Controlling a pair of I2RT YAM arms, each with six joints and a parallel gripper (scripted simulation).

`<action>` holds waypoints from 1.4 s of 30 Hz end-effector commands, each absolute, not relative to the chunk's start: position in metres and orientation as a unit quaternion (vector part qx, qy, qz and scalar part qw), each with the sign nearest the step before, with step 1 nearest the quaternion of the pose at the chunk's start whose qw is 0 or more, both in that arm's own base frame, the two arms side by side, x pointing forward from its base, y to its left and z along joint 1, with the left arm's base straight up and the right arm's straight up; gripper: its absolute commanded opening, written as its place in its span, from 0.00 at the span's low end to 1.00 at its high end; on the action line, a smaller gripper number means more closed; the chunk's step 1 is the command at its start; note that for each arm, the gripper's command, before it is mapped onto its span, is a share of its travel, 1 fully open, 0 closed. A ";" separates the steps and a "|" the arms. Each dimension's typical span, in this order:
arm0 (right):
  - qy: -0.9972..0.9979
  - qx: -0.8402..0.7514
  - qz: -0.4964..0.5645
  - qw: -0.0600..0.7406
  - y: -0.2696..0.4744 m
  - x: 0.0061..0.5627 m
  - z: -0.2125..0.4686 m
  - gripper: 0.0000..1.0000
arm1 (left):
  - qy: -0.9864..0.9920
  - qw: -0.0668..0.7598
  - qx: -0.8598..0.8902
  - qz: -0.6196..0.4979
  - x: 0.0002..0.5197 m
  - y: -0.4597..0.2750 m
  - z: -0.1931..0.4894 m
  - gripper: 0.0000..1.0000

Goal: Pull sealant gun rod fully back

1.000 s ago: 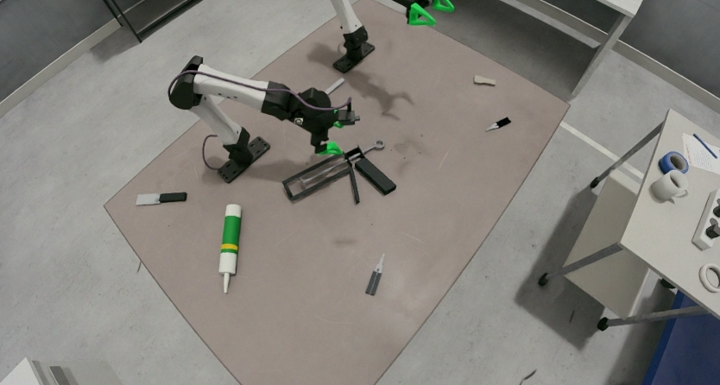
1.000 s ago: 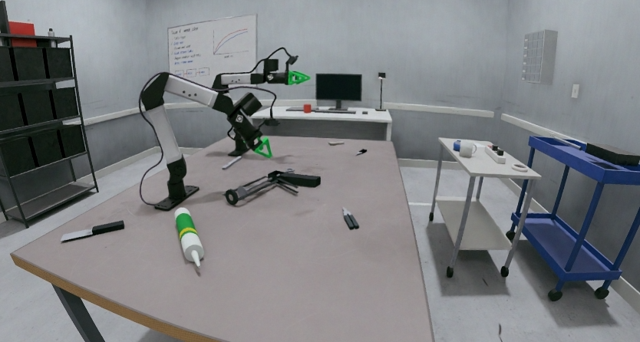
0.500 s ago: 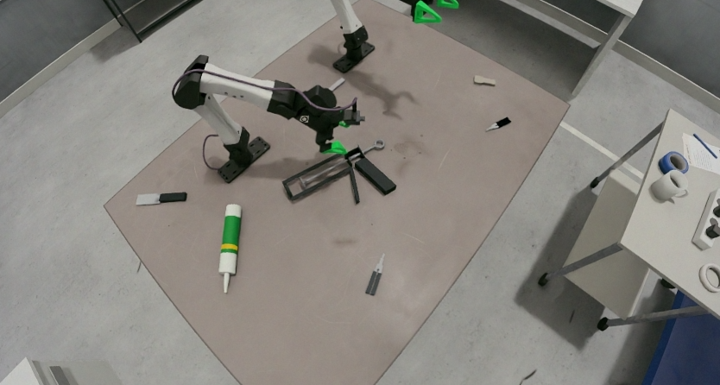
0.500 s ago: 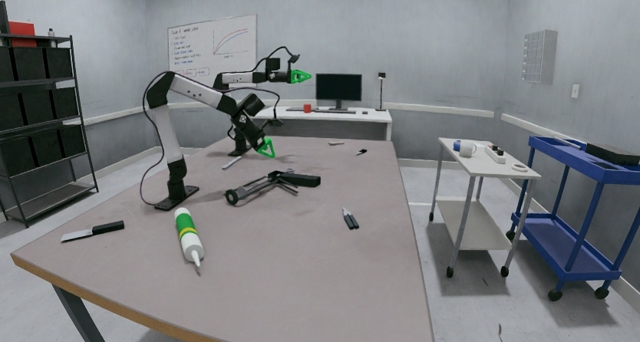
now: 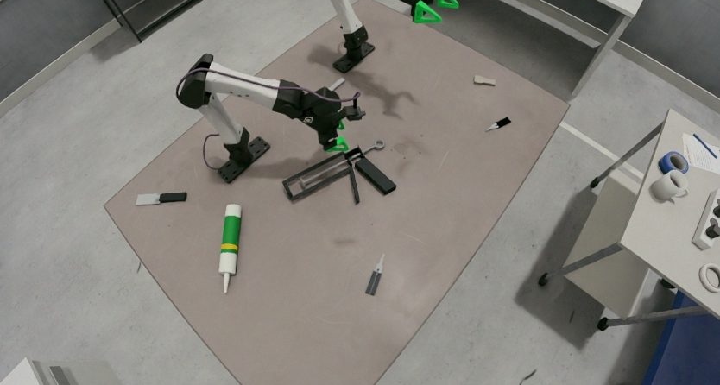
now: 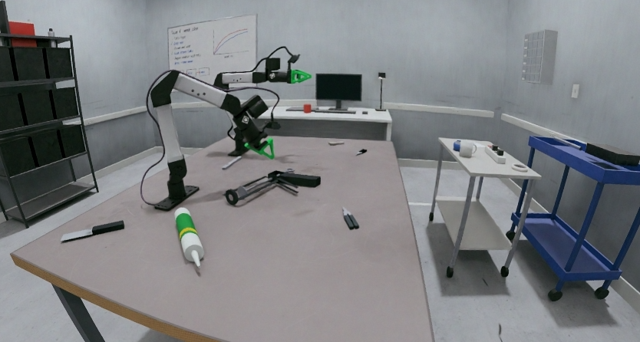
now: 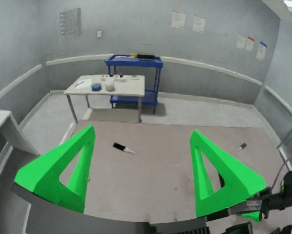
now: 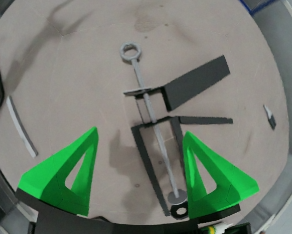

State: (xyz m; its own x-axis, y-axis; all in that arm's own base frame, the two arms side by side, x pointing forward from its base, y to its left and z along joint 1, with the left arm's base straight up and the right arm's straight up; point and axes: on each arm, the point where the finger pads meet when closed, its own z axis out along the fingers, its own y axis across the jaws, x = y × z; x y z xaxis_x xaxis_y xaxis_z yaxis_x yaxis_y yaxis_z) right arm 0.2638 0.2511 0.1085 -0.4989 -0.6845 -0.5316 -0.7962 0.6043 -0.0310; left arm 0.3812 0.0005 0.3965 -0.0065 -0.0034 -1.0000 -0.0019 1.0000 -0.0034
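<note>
The sealant gun [image 5: 375, 176] [image 6: 300, 179] [image 8: 197, 82] lies on the desk [image 5: 302, 291] [image 6: 291, 272] [image 7: 140, 185] [image 8: 65, 100], below the right end effector [image 5: 339, 134] [image 6: 262, 151] [image 8: 141, 134]. Both this and the left end effector [image 5: 448, 12] [image 6: 301, 76] [image 7: 143, 133] are spread, empty. Unless the thumb plate [image 8: 136, 90] stays pressed, pulling the rod [image 5: 374, 146] [image 6: 288, 169] [image 8: 161, 145] could drag everything.

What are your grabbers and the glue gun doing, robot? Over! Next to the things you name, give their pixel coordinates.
Both grabbers [image 5: 437, 4] [image 6: 308, 76] [image 7: 142, 172] [image 5: 339, 134] [image 6: 262, 148] [image 8: 141, 172] open, empty. Glue gun [image 5: 374, 175] [image 6: 301, 179] [image 8: 197, 82] lying on table, ungripped. Nothing seen blocking its ring.
</note>
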 end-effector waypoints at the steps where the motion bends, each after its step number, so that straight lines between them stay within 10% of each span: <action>1: 0.797 -0.557 0.104 0.210 0.265 0.255 0.108 0.88 | 0.702 0.713 0.000 0.000 0.378 0.000 0.408 1.00; 42: 0.157 -0.986 0.050 -0.004 0.273 0.283 0.062 0.88 | 0.702 0.713 0.000 0.000 0.378 0.000 0.408 1.00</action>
